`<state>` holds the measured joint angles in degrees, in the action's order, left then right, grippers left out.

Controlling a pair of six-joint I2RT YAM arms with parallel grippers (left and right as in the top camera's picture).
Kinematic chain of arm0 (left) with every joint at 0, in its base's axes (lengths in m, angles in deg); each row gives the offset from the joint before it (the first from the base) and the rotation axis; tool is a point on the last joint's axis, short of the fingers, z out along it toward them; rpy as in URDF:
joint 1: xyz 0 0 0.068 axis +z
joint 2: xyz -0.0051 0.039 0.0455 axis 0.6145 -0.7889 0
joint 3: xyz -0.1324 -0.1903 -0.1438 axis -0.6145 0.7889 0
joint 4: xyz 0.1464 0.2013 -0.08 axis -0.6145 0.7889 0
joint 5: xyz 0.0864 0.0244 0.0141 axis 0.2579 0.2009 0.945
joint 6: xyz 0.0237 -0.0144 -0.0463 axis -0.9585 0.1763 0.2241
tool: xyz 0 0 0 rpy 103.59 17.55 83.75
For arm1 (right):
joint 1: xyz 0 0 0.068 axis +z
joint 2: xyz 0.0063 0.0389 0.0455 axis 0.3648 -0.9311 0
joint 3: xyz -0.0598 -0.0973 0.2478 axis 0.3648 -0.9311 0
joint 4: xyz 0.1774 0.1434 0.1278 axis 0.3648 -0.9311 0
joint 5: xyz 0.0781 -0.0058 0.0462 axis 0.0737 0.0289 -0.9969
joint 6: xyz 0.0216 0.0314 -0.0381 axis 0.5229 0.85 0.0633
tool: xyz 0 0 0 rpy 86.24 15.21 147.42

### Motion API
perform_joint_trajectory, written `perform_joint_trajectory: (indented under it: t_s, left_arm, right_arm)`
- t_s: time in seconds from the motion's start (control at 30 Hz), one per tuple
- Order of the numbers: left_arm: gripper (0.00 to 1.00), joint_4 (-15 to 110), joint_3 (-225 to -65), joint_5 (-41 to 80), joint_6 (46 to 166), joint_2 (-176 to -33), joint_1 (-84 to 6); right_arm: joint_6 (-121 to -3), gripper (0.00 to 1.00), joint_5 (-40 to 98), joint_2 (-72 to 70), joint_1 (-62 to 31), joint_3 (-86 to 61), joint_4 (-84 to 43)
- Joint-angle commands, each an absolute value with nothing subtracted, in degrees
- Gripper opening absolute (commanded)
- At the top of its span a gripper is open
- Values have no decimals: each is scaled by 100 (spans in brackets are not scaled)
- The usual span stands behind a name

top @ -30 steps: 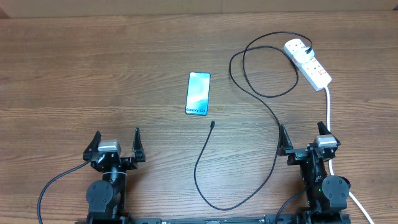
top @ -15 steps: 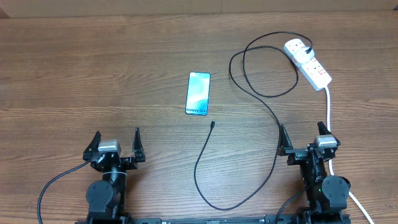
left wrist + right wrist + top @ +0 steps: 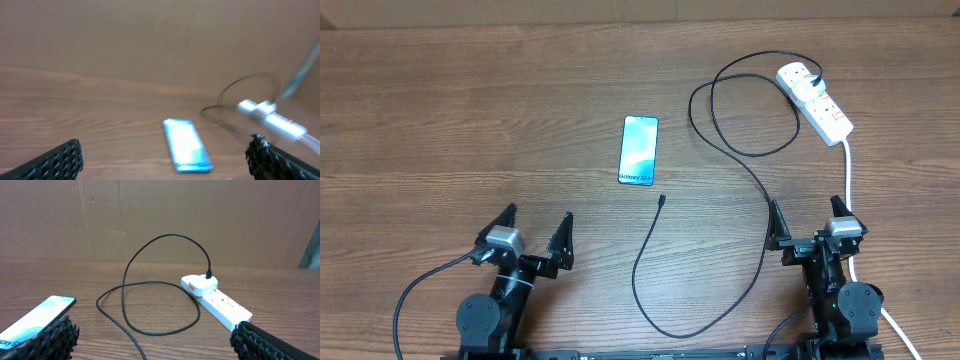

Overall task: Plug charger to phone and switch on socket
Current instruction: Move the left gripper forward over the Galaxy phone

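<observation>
Resting near the middle of the worktop, the phone (image 3: 639, 150) lies flat with its screen up and its long sides running toward the far edge; the "Galaxy S24+" text sits at its short near edge. Just beyond that near end, apart from it, lies the small connector tip (image 3: 662, 200) of the charger (image 3: 635, 272). From the tip the black cable sweeps toward the near edge, curves round to the right, climbs past the right gripper (image 3: 804, 204) and makes loose loops before reaching a plug seated in the socket (image 3: 817, 100). The socket lies at an angle near the far right corner, and its thick white cord (image 3: 847, 170) runs back toward the near edge, passing the right arm.

Both grippers sit near the near edge with jaws spread wide and hold nothing. The left gripper (image 3: 538, 213) is at the left side, angled a little toward the phone – well short of it and touching no object. Its wrist view is blurred, yet it shows the phone (image 3: 186, 151) framed between the two fingers (image 3: 50, 162) and the socket (image 3: 272, 120) off to the right. The right gripper points straight at the far edge, with the cable passing just beside its inner finger; whether they touch is unclear. Its wrist view shows the phone (image 3: 37, 320) at the left, the looping charger (image 3: 170, 235) and the socket (image 3: 215, 299) ahead – all beyond the fingers (image 3: 275, 340).
</observation>
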<state>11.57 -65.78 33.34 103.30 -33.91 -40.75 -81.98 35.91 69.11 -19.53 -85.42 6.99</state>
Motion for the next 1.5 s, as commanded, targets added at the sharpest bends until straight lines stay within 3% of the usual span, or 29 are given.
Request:
perform_joint_trajectory:
  t_s: [0.0, 0.23, 0.43, 0.67, 0.83, 0.87, 0.93, 1.03, 1.17, 1.3, 1.47]
  left_arm:
    - [100, 768, -6556, 2842, 11613, -3332, -4018]
    - [100, -1706, -6602, 2634, 11716, -3332, -4018]
    - [100, -1817, -7155, 2755, 11692, -3332, -4018]
    - [100, -88, -9133, 3063, 10590, -4034, -4018]
    - [100, 2895, -11356, 3275, 10507, -5555, -4018]
    - [100, 4193, -12399, 3087, 10394, -6444, -4018]
    - [100, 4998, -13196, 2661, 10278, -7203, -4018]
    - [100, 5680, -13961, 1647, 10280, -8095, -4018]
    - [100, 5605, -14228, 798, 10221, -9002, -4020]
    - [100, 5771, -14442, 980, 10291, -9465, -4114]
    - [100, 7011, -15454, 2689, 10300, -10182, -4877]
  right_arm:
    - [-8205, 100, 3667, 6964, -1977, -8601, 732]
    - [-8205, 100, 3667, 6964, -1977, -8601, 732]
    - [-8205, 100, 3667, 6964, -1977, -8601, 732]
    - [-8205, 100, 3667, 6964, -1977, -8601, 732]
    - [-8205, 100, 3667, 6964, -1977, -8601, 732]
    - [-8205, 100, 3667, 6964, -1977, -8601, 732]
    - [-8205, 100, 3665, 6964, -1977, -8601, 732]
    - [-8205, 100, 3667, 6964, -1977, -8601, 732]
    - [-8205, 100, 3667, 6964, -1977, -8601, 732]
    - [-8205, 100, 3667, 6964, -1977, -8601, 732]
    - [-8207, 100, 3667, 6964, -1977, -8601, 732]
